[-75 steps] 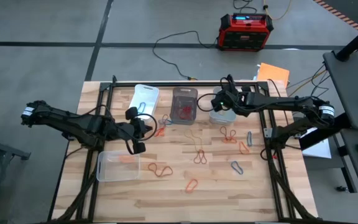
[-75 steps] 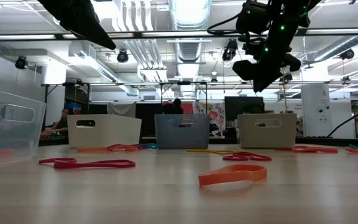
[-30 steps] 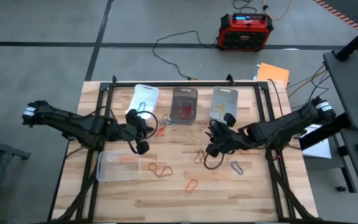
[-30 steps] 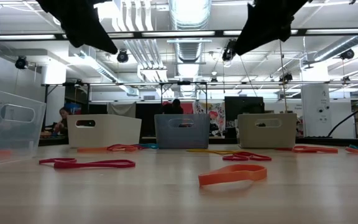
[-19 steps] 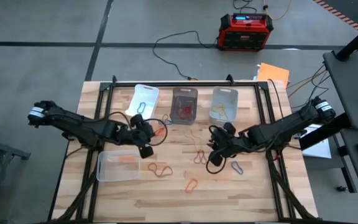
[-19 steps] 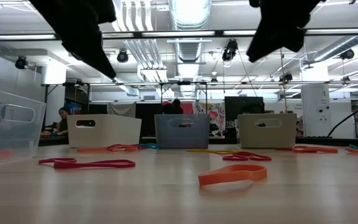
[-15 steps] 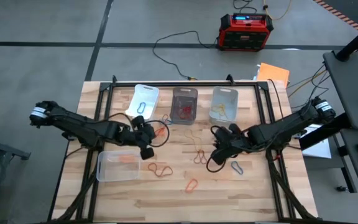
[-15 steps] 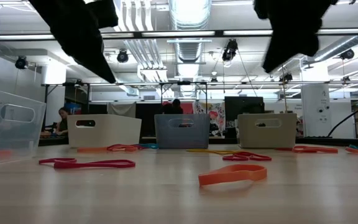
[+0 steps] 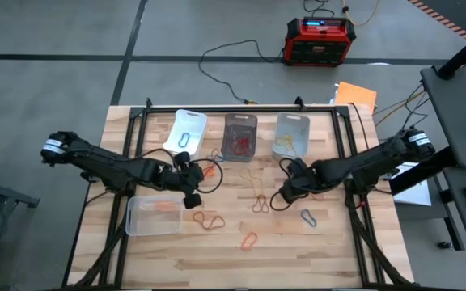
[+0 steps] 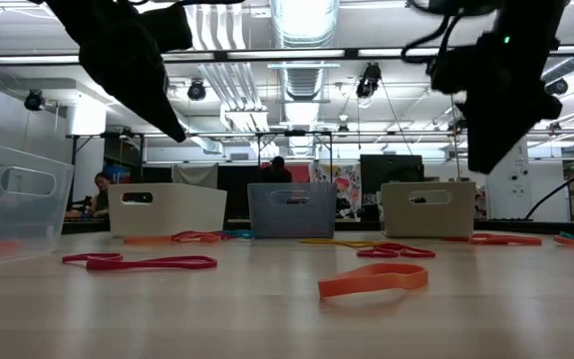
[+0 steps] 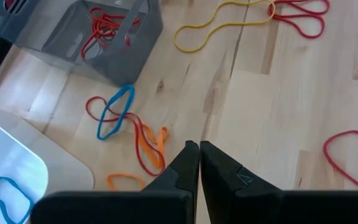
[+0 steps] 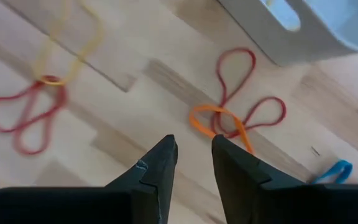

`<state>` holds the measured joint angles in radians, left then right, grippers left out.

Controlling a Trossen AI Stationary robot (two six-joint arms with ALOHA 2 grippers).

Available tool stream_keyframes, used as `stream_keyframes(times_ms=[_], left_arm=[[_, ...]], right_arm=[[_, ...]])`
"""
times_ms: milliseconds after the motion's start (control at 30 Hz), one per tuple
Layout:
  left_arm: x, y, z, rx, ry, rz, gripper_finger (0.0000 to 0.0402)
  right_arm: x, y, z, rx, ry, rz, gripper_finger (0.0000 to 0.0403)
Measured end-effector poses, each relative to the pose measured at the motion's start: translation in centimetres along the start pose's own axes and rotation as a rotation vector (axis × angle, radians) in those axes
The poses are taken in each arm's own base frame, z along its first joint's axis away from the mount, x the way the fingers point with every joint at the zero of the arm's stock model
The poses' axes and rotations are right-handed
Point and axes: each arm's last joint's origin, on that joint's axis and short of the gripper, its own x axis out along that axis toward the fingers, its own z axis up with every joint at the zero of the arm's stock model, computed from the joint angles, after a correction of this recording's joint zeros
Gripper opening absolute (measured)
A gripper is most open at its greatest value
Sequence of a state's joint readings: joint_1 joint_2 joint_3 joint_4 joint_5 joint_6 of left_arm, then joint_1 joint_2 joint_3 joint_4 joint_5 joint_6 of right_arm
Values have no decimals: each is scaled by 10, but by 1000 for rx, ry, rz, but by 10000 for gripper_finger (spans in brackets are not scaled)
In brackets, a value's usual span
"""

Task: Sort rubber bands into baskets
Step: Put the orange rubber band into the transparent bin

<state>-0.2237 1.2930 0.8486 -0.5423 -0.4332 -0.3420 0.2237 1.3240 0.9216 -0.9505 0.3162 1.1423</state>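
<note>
Hovering part-open over tangled red and orange rubber bands (image 12: pixel 238 112), the right gripper (image 12: pixel 191 152) risks lifting both colours together, while the left gripper (image 11: pixel 199 149) waits closed and empty.

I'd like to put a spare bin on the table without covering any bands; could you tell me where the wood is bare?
Bare wood lies along the table near edge, below the orange band, and in the near right corner past the blue band. It is crowded between the three far baskets and the clear basket, where loose bands and both grippers, left and right, sit.
</note>
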Motion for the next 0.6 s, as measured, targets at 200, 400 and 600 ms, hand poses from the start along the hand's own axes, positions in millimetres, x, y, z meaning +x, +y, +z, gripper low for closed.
stream_keyframes(times_ms=[200, 400, 600], left_arm=[[0, 0, 0, 18, -3, 2, 0], [0, 0, 0, 40, -5, 2, 0], [0, 0, 0, 44, -6, 2, 0]], right_arm=[[22, 6, 5, 16, 48, -40, 117], [45, 15, 4, 13, 101, -81, 128], [63, 19, 4, -15, 126, -125, 137]])
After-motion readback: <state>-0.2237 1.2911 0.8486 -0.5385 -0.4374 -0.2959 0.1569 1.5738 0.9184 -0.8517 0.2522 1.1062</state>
